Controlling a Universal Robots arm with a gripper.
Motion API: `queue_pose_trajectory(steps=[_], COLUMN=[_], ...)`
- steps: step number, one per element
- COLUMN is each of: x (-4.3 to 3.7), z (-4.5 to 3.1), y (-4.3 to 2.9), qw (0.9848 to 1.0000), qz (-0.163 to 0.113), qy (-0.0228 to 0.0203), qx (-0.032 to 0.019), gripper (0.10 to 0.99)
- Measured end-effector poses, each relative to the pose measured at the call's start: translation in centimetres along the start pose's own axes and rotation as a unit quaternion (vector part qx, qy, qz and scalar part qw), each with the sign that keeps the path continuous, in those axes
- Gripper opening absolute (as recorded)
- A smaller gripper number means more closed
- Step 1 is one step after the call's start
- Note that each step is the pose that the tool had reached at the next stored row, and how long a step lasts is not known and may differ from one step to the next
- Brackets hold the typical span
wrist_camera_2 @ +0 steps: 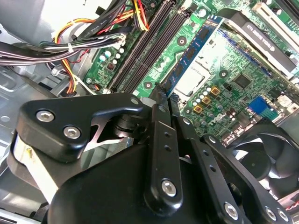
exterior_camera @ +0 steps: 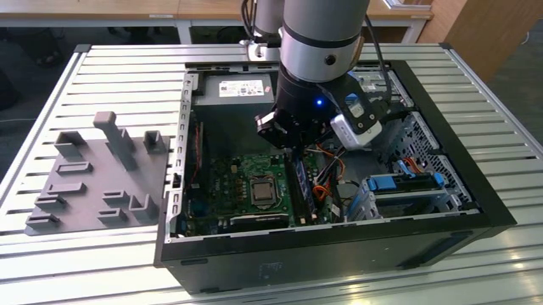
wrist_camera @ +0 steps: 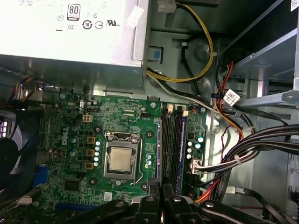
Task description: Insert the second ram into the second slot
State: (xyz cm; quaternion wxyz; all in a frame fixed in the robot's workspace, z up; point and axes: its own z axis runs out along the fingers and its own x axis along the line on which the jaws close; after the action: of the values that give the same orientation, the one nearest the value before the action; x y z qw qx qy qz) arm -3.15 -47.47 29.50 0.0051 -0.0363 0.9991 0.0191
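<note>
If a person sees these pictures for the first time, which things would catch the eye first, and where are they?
First the robot arm, reaching down into the open computer case on the slatted table. Next the green motherboard with its bare processor in the middle. In the second wrist view the end effector sits at one end of a blue ram it holds above the board, beside empty black slots.

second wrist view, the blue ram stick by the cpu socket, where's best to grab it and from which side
Grip the ram stick by its exposed long top edge, pinching across its two flat faces, and come straight down from above the motherboard. It is held on edge with its lower edge above the board, so only the top edge and thin faces look reachable.
</note>
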Motion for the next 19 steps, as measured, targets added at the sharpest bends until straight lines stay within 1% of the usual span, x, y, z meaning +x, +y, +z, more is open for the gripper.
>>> queue_pose_trajectory(steps=[12,19], x=[0.0,0.04], z=[0.38,0.94], y=[-0.02,-0.04], qw=[1.0,1.0], qz=[0.0,0.0], qy=[-0.0004,-0.0012], qx=[0.0,0.0006], gripper=[0.137,0.137])
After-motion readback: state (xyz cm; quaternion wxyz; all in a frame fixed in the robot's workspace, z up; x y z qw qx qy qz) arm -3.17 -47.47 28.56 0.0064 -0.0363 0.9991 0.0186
